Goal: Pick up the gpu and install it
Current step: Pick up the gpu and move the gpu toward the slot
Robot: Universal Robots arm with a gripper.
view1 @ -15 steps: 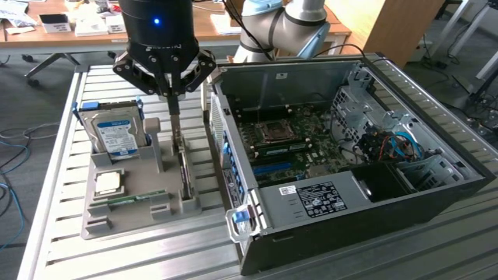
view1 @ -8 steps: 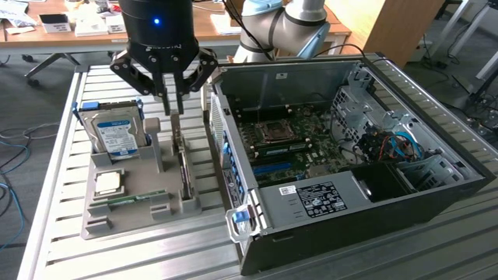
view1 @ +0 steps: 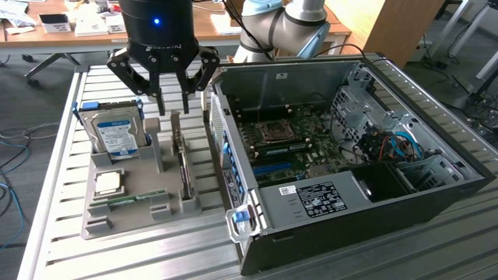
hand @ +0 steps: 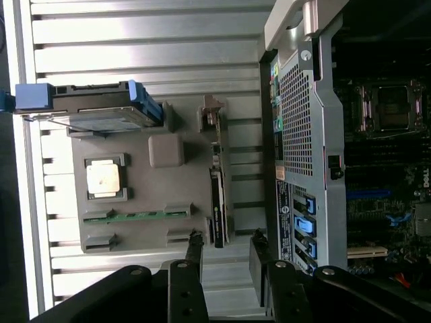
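Your gripper (view1: 172, 109) hangs over the grey holder tray (view1: 144, 178) on the slatted metal table (view1: 55, 251), with its 2 fingers spread apart and nothing clamped between them. The jaws are released.

The gpu (view1: 181, 163) is not installed. It stands on edge in its slot at the side of the tray nearest the open computer case (view1: 327, 239), just below your fingertips. In the wrist view the gripper (hand: 227, 245) straddles 1 end of the gpu (hand: 217, 195), with a finger on each side and a gap to both. Neither pad touches the card.

On the same tray you have the silver hard drive (view1: 113, 135) with its blue-white label, propped upright at the far end. The square processor chip (view1: 109, 182) lies flat in its pocket, and the narrow green memory stick (view1: 136, 198) sits just in front of it. The case lies open on its side to the exterior view's right of the tray, its motherboard (view1: 288, 140) exposed.
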